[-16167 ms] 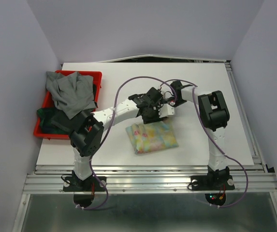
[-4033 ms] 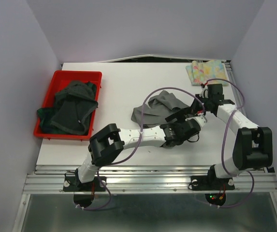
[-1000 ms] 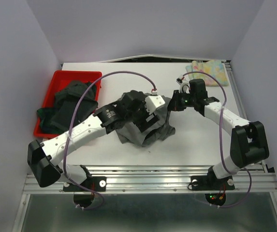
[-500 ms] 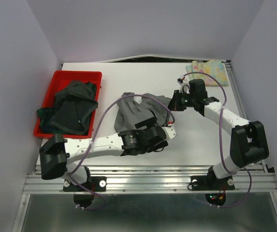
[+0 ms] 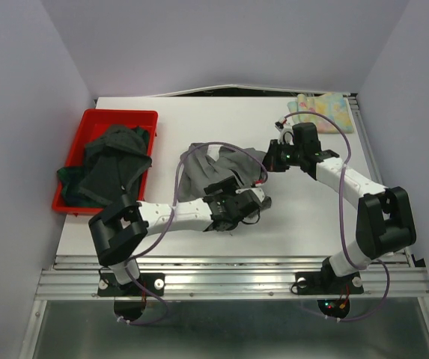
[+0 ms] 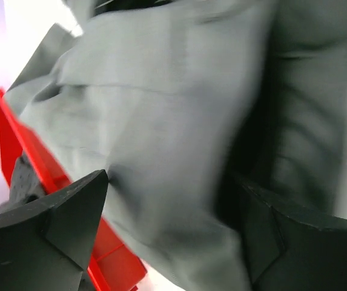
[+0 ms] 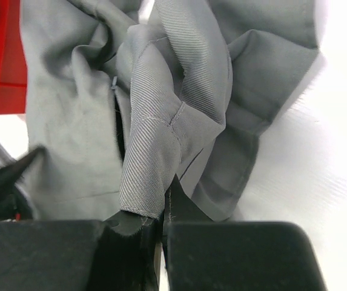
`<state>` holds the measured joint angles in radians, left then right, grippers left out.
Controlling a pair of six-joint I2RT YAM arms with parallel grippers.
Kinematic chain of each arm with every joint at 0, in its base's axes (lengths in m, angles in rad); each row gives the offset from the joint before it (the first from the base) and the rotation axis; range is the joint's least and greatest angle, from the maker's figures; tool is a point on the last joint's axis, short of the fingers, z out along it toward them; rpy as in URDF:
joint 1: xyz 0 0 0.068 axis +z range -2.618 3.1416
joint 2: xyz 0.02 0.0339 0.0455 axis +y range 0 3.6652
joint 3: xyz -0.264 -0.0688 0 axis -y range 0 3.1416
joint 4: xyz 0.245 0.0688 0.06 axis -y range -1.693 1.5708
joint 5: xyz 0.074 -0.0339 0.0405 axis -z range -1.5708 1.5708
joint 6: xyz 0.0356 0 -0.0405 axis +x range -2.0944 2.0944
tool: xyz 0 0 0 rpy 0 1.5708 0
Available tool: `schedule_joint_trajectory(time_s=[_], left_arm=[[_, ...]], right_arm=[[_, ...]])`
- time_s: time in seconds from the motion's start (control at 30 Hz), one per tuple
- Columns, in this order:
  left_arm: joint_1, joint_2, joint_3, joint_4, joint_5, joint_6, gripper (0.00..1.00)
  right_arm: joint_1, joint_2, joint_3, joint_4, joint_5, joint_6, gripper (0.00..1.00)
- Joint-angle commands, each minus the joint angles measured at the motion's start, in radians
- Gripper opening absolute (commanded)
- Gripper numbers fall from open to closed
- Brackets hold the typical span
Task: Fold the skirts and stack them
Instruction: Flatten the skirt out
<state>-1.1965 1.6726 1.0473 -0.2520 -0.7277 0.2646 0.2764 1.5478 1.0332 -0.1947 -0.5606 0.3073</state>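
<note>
My right gripper [image 7: 161,221] clamped the right side of the grey skirt [image 5: 221,168] — my left gripper [image 5: 236,206], spread apart, sat at its near edge.

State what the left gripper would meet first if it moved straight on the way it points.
Probably the crumpled grey cloth skirt, filling the wrist view beyond the left gripper; depth is unclear.

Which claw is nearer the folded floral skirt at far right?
Right. The right claw, pinching the grey skirt, sits near-left of the floral skirt; the left claw lies farther, at the grey skirt's near edge.
</note>
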Motion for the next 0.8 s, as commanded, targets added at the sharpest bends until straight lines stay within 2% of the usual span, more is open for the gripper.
schedule_joint_trajectory(time_s=[0.0, 0.13, 0.2, 0.27, 0.3, 0.33, 0.37, 0.4, 0.57, 0.77], left_arm=[[0.074, -0.107, 0.042, 0.023, -0.085, 0.021, 0.81], [0.077, -0.194, 0.078, -0.010, -0.073, 0.035, 0.73], [0.081, -0.215, 0.092, -0.032, -0.065, 0.035, 0.64], [0.100, -0.243, 0.103, -0.046, -0.044, 0.036, 0.53], [0.132, -0.251, 0.106, -0.052, -0.023, 0.035, 0.42], [0.149, -0.258, 0.120, -0.056, -0.010, 0.030, 0.38], [0.167, -0.261, 0.131, -0.070, 0.003, 0.022, 0.31], [0.185, -0.266, 0.138, -0.073, 0.017, 0.019, 0.30], [0.259, -0.301, 0.195, -0.072, 0.051, 0.027, 0.24], [0.343, -0.306, 0.215, -0.081, 0.079, 0.042, 0.04]], right_arm=[[0.010, -0.008, 0.033, 0.001, 0.096, -0.039, 0.01], [0.010, 0.011, 0.034, 0.012, 0.183, -0.063, 0.01], [0.010, 0.021, 0.033, 0.027, 0.215, -0.073, 0.01], [0.010, 0.038, 0.033, 0.041, 0.226, -0.082, 0.07], [0.010, 0.047, 0.031, 0.055, 0.232, -0.088, 0.19], [0.010, 0.052, 0.030, 0.061, 0.232, -0.099, 0.25], [0.010, 0.057, 0.030, 0.073, 0.237, -0.100, 0.36], [0.010, 0.061, 0.028, 0.078, 0.240, -0.105, 0.39], [0.010, 0.072, 0.013, 0.098, 0.269, -0.135, 0.46], [0.010, 0.061, -0.027, 0.104, 0.289, -0.189, 0.46]])
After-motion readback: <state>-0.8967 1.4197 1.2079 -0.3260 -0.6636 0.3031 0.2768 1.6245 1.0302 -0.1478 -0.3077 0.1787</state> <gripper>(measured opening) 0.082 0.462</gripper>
